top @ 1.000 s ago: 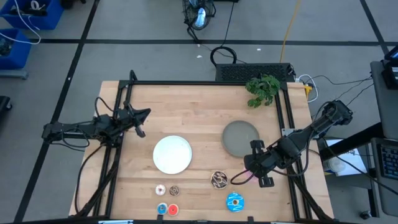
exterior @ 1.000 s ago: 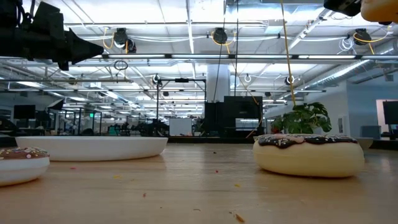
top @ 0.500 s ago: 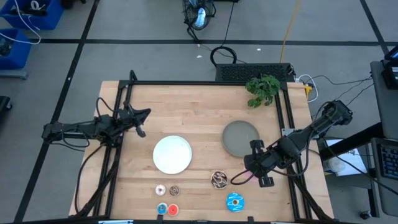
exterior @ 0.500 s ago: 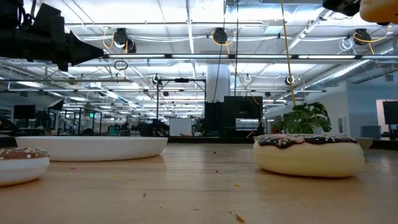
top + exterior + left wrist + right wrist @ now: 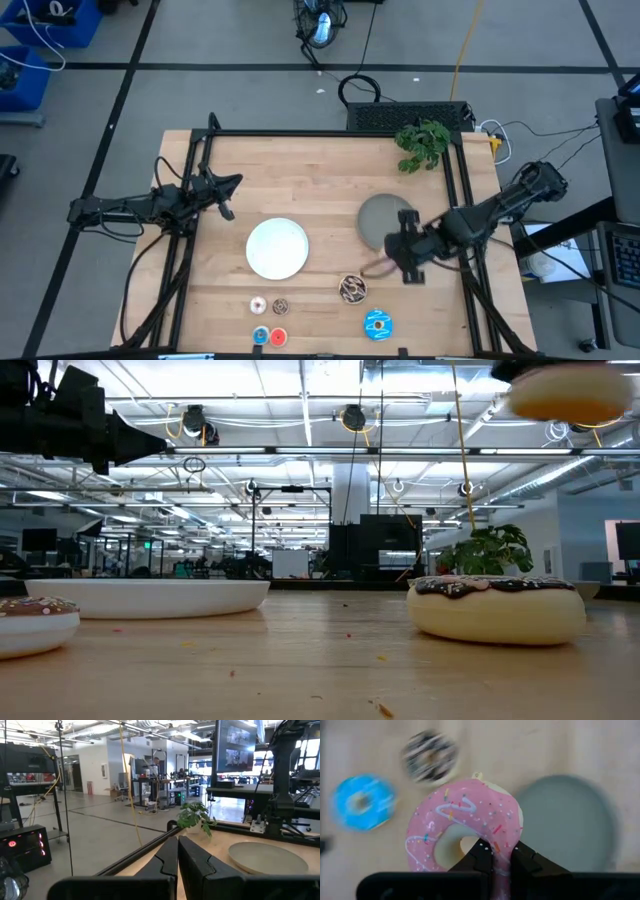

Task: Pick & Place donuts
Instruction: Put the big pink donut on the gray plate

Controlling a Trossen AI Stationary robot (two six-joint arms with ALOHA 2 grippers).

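My right gripper (image 5: pixel 392 262) hangs above the table at the near rim of the grey plate (image 5: pixel 385 222), shut on the pink donut (image 5: pixel 465 825). On the table lie the brown donut (image 5: pixel 352 290) and the blue donut (image 5: pixel 377 324). Several tiny donuts (image 5: pixel 270 320) sit near the front edge, below the white plate (image 5: pixel 277 248). My left gripper (image 5: pixel 228 195) waits shut and empty over the table's left side. My right gripper pinches the pink donut's ring (image 5: pixel 502 851) with one finger (image 5: pixel 479 856) in the hole and the other (image 5: pixel 524 861) outside it. The fingers slant down from the table's right. The donut is lifted clear and hangs tilted, icing toward the wrist camera.
A green plant (image 5: pixel 422 142) stands at the far right of the table. Dark frame rails (image 5: pixel 330 133) run along the far edge and both sides. Bare wood lies between the two plates and beyond them.
My right gripper has swung toward the table's far edge and a little left with the pink donut, turning as it went. It now hangs at the grey plate's near rim. The donut stays clear of the table.
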